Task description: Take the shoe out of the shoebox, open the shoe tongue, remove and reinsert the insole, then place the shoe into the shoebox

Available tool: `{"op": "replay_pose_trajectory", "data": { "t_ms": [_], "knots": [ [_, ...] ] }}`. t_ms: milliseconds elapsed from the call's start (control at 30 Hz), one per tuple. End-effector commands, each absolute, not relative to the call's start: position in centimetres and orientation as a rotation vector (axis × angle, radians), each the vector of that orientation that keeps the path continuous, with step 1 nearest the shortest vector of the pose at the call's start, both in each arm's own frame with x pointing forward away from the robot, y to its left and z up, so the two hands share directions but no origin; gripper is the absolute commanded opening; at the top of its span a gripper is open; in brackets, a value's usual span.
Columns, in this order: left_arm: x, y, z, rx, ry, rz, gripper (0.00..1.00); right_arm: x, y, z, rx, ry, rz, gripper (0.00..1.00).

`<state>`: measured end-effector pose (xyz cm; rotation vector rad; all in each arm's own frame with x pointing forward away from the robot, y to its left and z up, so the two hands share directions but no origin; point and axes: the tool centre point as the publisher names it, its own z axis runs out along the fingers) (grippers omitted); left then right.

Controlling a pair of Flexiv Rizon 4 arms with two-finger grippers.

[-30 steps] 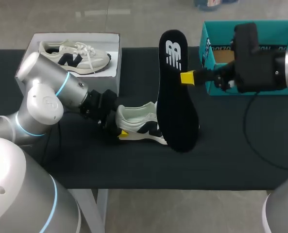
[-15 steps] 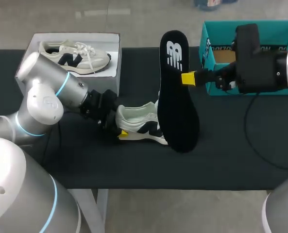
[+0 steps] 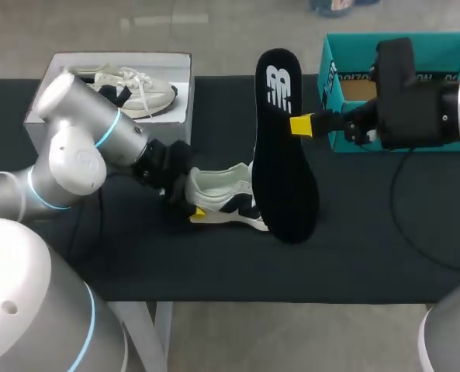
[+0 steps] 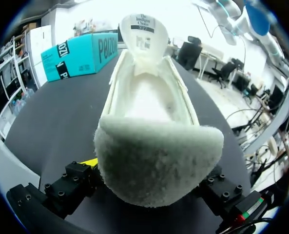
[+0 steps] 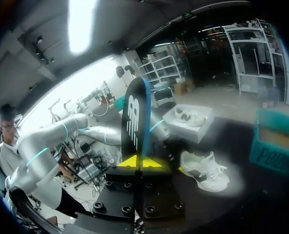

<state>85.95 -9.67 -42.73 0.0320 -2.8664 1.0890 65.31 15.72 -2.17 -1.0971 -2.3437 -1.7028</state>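
Left arm (image 3: 82, 147) has been swung up and across since the earlier frames, and part of the second shoe (image 3: 144, 89) in the white box (image 3: 121, 58) is now covered by it; insole and right arm are seen nearly unchanged. Shoe (image 3: 222, 198) is stood upright on the black table (image 3: 369, 248). Its heel is clamped from two sides by the left gripper (image 3: 187, 203), and the tongue is seen pulled open in the left wrist view. Insole (image 3: 280, 170) is held over the shoe's toe end and is pinched at its edge by the right gripper (image 3: 301, 125). Teal shoebox (image 3: 439, 46) is well apart from the shoe, past the toe end. White box is near the shoe's heel end.
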Motion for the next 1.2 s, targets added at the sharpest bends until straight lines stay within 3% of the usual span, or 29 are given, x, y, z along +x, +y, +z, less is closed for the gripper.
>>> {"op": "replay_pose_trajectory", "data": {
  "t_ms": [33,567,1200],
  "knots": [
    [85.7,-10.0,-41.0,0.063,-2.939,0.953,1.00,65.4,16.0,-2.3,-1.099,-2.343,-1.702,0.00],
    [84.9,-9.9,-37.1,0.065,-3.234,0.343,1.00,65.4,16.0,-2.3,-1.099,-2.343,-1.702,0.00],
    [84.5,-10.1,-34.1,-0.018,-3.221,0.288,1.00,65.4,16.0,-2.3,-1.099,-2.343,-1.702,0.00]
  ]
}}
